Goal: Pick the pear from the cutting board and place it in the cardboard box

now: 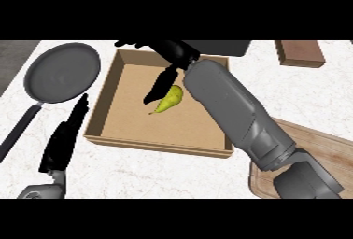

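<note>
Lying on the floor of the cardboard box (117, 121), the pear (169, 99) is judged delivered, while the right hand (169, 49) is seen above it with fingers relaxed and only withdrawal is left.

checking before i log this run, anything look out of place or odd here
Nothing stands out. The yellow-green pear lies inside the open cardboard box, the right hand is above it, and the grey frying pan sits flat beside the box.
</note>
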